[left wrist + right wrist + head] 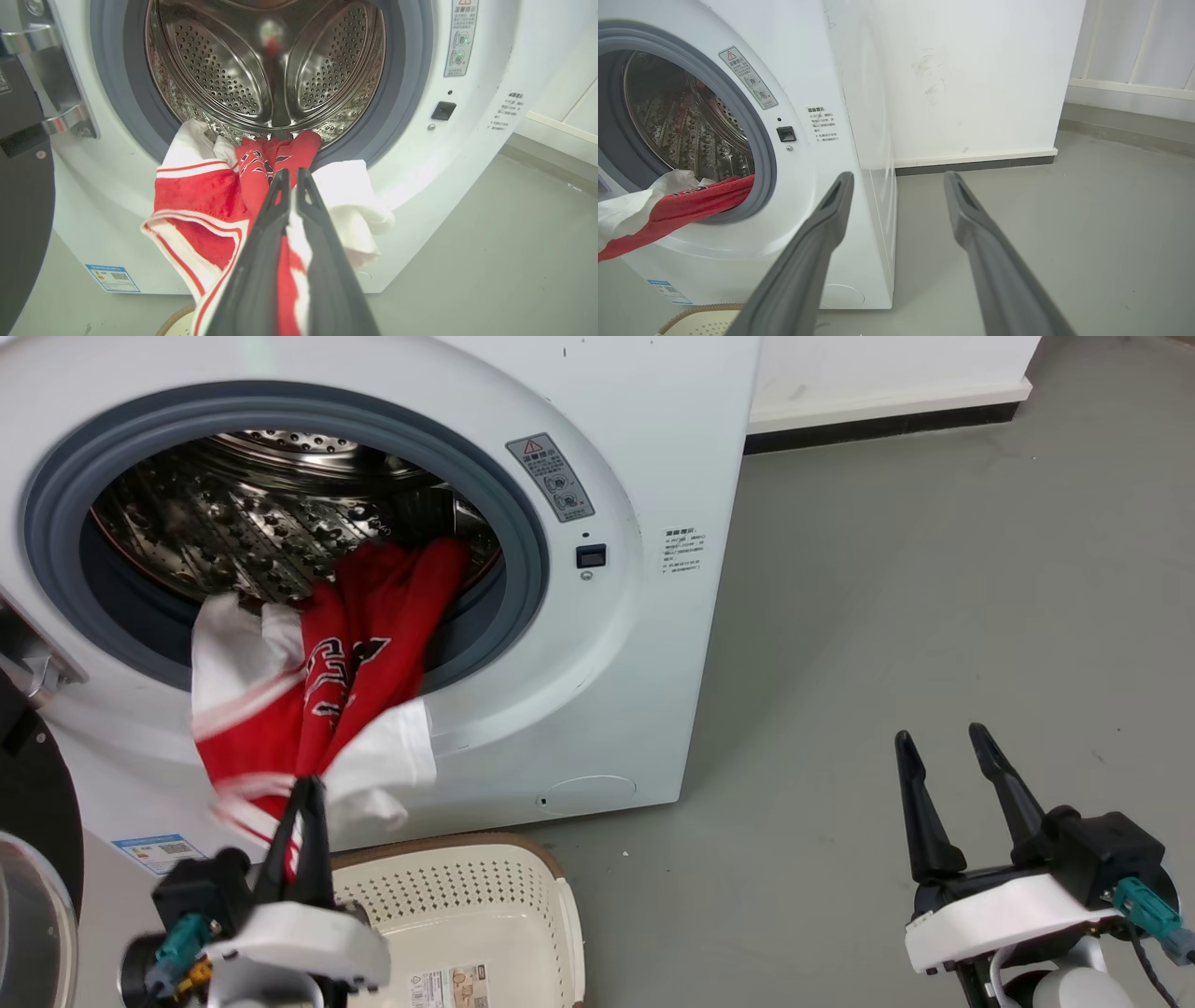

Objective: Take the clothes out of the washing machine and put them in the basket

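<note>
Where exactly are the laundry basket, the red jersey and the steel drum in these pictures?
laundry basket (448,887), head view: perforated back wall.
red jersey (401,607), head view: stretched part leaving the opening.
steel drum (219,70), left wrist view: perforated left rear panel.

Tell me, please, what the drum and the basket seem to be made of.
The drum looks like polished steel: shiny, reflective, punched with small holes. The basket is probably matte cream plastic, judging by its smooth moulded walls and neat rows of holes.

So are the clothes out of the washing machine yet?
Partly out: the clothes trail from the washing machine over its grey seal, pinched by the left end effector.
</note>
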Controlling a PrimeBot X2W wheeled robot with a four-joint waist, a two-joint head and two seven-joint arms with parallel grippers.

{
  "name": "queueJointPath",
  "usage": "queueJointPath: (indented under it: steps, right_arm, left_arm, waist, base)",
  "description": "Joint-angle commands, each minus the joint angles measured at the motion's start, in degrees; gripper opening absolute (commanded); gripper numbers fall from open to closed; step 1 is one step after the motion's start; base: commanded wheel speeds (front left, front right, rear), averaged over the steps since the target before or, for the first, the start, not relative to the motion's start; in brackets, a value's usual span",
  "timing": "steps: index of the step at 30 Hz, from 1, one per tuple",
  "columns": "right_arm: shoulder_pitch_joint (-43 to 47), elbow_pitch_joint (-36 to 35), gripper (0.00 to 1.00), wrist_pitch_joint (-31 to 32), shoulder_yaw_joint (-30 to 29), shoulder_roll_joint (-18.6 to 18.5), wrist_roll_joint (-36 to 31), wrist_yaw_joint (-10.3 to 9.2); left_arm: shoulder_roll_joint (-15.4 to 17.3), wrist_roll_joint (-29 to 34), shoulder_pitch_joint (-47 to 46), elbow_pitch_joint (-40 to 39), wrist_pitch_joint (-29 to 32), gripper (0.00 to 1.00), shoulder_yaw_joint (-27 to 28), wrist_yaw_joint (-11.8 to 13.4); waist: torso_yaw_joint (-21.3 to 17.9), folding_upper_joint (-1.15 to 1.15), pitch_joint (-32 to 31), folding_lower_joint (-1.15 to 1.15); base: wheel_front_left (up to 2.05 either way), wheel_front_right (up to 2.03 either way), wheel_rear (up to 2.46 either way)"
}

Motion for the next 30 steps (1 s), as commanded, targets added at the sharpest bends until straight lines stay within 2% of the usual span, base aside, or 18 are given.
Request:
queueJointPath:
  steps: [1, 8, 16, 23, 30]
  right_arm:
    - [0.78, -0.57, 1.00, 0.25, -0.08, 0.01, -0.19, -0.02]
    - [1.93, -1.56, 1.00, 1.28, -0.07, 0.01, -0.34, -0.02]
    - [1.39, -2.60, 1.00, 2.06, 0.31, 0.01, -0.11, -0.02]
    - [-0.51, -3.06, 1.00, 1.58, 0.55, 0.01, 0.24, -0.02]
    - [-2.84, -3.47, 1.00, 0.96, 0.45, 0.02, 0.66, -0.02]
  left_arm:
    - [-0.67, -0.51, 2.00, -0.19, 0.35, 0.00, -0.31, 0.36]
    - [-3.21, -2.46, 9.01, 1.58, 1.38, 0.00, -3.11, -0.16]
    - [-6.36, -4.79, 12.54, 8.76, 1.74, 0.00, -5.16, -1.66]
    - [-8.11, -7.24, 10.12, 18.73, 0.91, 0.00, -4.93, -4.55]
    - [-8.03, -8.38, 4.14, 28.90, -0.15, 0.00, -3.83, -7.70]
  waist:
    - [0.28, 0.00, -0.13, 0.01]
    - [0.89, 0.00, -0.66, 0.01]
    - [0.86, 0.00, 0.71, 0.01]
    - [-0.32, 0.00, 5.15, 0.01]
    - [-1.06, 0.00, 11.21, 0.01]
  base:
    - [0.00, 0.00, 0.00]
    - [0.00, 0.00, 0.00]
    - [0.00, 0.00, 0.00]
    - [0.00, 0.00, 0.00]
    - [0.00, 0.00, 0.00]
